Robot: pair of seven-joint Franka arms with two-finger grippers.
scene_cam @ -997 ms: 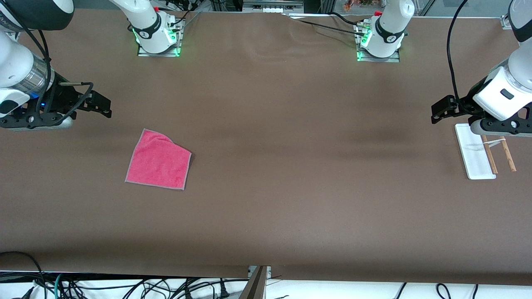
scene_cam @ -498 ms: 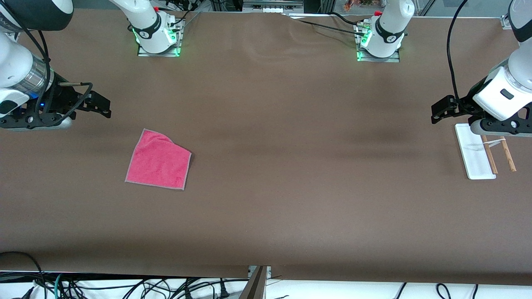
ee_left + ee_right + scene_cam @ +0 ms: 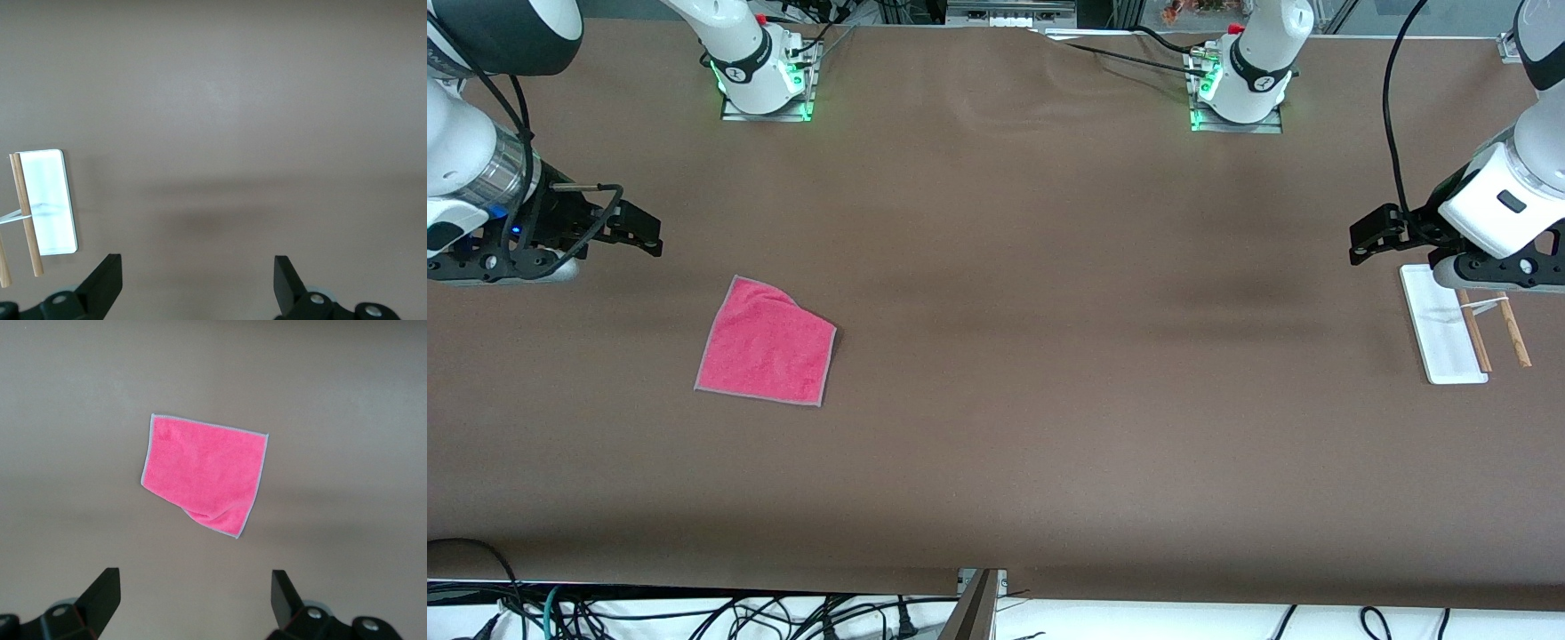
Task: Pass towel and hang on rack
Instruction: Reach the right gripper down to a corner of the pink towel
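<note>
The pink-red towel (image 3: 767, 343) lies flat on the brown table toward the right arm's end, one corner slightly rumpled; it also shows in the right wrist view (image 3: 204, 473). My right gripper (image 3: 640, 233) is open and empty, up over bare table beside the towel. The rack (image 3: 1463, 324), a white base with two thin wooden rods, stands at the left arm's end; it also shows in the left wrist view (image 3: 41, 203). My left gripper (image 3: 1371, 234) is open and empty over the table beside the rack, its wrist partly covering the rack's upper part.
The brown table cover (image 3: 1032, 373) stretches bare between towel and rack. The two arm bases (image 3: 765, 80) (image 3: 1238, 89) stand at the table's edge farthest from the front camera. Cables hang below the nearest table edge (image 3: 694, 613).
My right gripper has dropped slightly lower and drifted a little. The towel, the rack and my left arm have not moved.
</note>
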